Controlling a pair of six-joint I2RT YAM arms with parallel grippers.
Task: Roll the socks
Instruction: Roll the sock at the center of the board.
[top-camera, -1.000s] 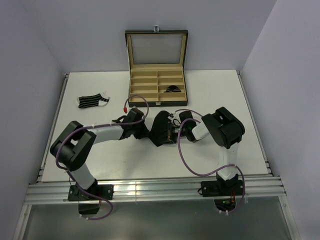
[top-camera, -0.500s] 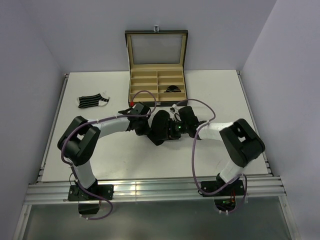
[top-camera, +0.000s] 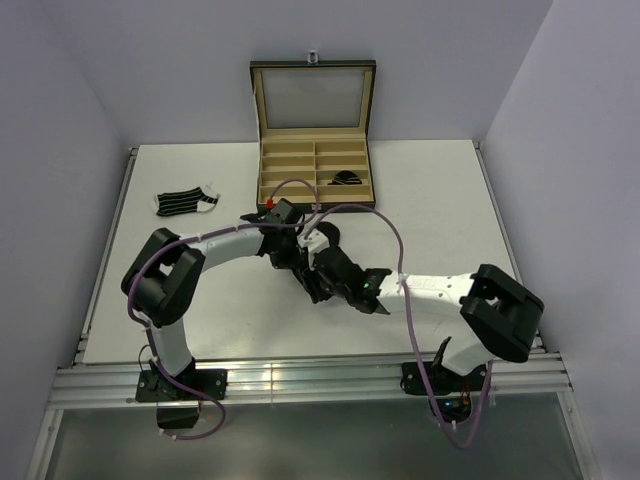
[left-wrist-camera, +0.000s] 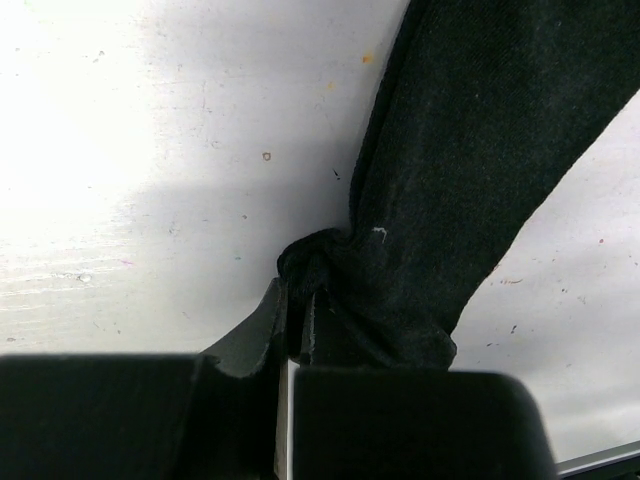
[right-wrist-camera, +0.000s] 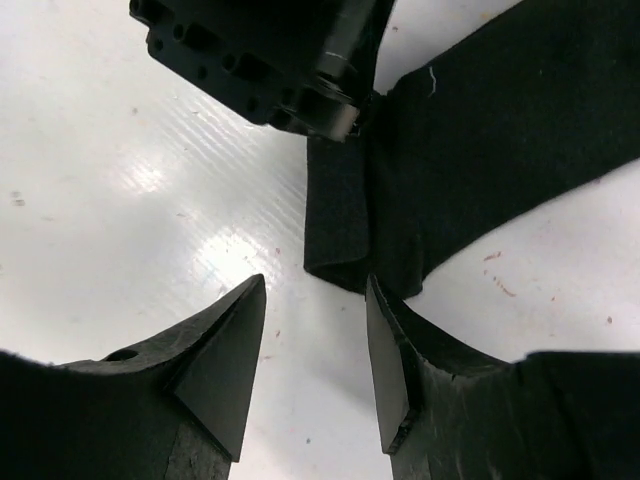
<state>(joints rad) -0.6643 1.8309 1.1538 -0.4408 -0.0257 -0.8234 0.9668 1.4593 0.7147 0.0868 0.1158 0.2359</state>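
Black compartmented box (top-camera: 290, 165), lid upright, tan lining, far-centre on white table (top-camera: 450, 200).

The black sock (left-wrist-camera: 480, 150) runs off both wrist views' edges; from above, the left arm (top-camera: 225, 243) and right arm (top-camera: 435, 290) hide nearly all of it.

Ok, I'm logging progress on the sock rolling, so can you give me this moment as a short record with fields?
left gripper: shut on black sock
right gripper: open, at that sock's folded end, not gripping
striped sock: lying flat at far left, unrolled
box: lid open, one dark bundle in a right-hand compartment
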